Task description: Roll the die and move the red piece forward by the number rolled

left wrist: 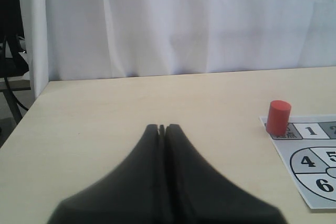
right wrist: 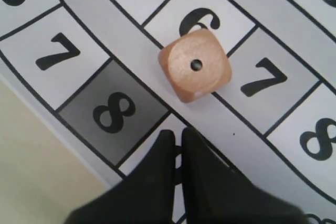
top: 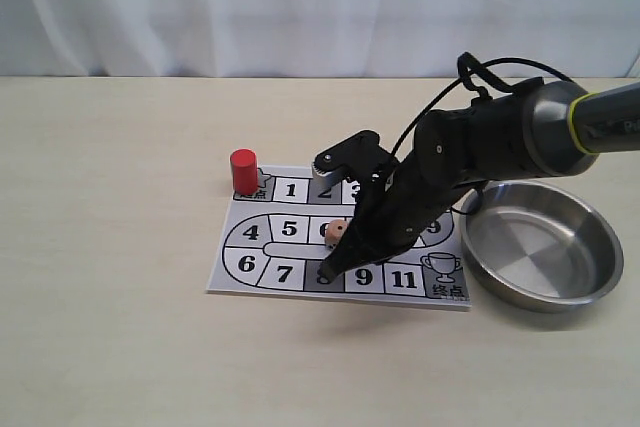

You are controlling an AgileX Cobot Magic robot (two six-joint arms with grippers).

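The die (right wrist: 195,72) lies mid-surface on the board (top: 283,274), one pip up: rolled, I judge. My right tool (right wrist: 177,137) hovers beside it, closed, empty. The red piece (top: 243,170) stands at start, leftward; one step remains.

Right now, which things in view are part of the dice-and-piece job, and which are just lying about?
Job: die on the board; red piece at the board's corner; numbered board.
Lying about: empty steel bowl beside the board.
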